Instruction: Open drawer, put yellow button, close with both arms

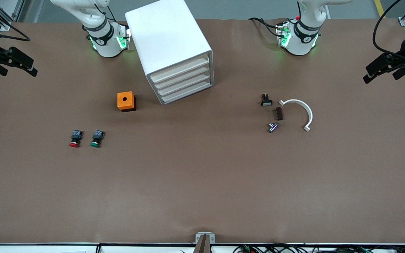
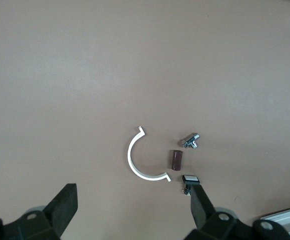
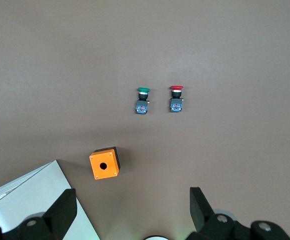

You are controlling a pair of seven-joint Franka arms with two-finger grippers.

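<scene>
Both my tools wide, empty: left tool (image 1: 387,68), right tool (image 1: 12,63) waiting at counter ends. Drawer (image 1: 179,68) shut. Yellow button visible.

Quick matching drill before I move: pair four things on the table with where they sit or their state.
1. red button
2. yellow button
3. white half-ring
4. drawer

A. shut, top of the cabinet
B. beside the green button
C. toward the left arm's end
D. between the other buttons and the cabinet

Pairs: 1-B, 2-D, 3-C, 4-A
</scene>
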